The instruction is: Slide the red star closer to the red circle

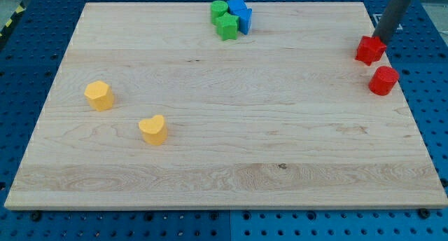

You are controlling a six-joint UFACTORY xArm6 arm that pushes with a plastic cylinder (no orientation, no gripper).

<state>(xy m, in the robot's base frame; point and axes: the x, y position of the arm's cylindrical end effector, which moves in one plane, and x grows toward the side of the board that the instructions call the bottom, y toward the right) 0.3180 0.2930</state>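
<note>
The red star (369,50) lies near the board's right edge, toward the view's top. The red circle (383,80) lies just below it and slightly to the right, a small gap apart. My rod comes down from the top right and my tip (381,39) sits right at the star's upper right side, touching or nearly touching it.
A cluster of two green blocks (224,21) and two blue blocks (241,15) sits at the top middle. A yellow block (99,95) and a yellow heart (152,129) lie at the left. The wooden board (224,171) ends just right of the red blocks.
</note>
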